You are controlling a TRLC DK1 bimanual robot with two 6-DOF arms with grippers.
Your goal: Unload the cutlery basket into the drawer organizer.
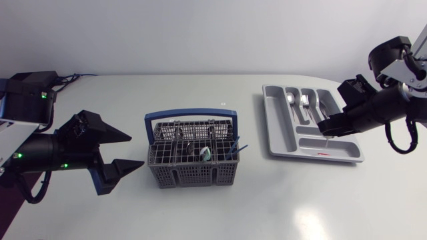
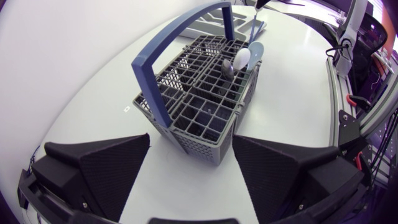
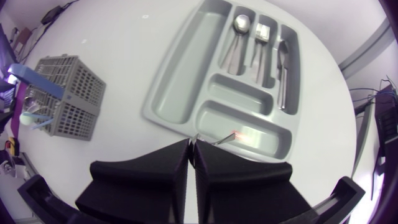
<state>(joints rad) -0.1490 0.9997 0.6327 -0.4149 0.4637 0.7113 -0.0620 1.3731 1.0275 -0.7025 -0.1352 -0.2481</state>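
The grey cutlery basket (image 1: 175, 170) with a blue handle stands mid-table. It holds a pale spoon (image 2: 241, 58), a dark spoon (image 2: 227, 67) and blue-handled pieces (image 2: 255, 28) at its far end. My left gripper (image 1: 135, 152) is open just left of the basket, its fingers (image 2: 99, 168) apart in front of the near wall. The grey drawer organizer (image 1: 280, 130) lies at the right with a spoon (image 3: 239, 25), a fork (image 3: 261, 31) and a knife (image 3: 283, 68) in its long slots. My right gripper (image 3: 191, 149) hovers over the organizer's near cross compartment, shut on a thin silver piece of cutlery (image 3: 214, 138).
The organizer's wide long compartment (image 3: 186, 74) and its short cross compartments (image 3: 233, 90) hold nothing I can see. Bare white table (image 1: 267, 200) lies between basket and organizer and along the front edge.
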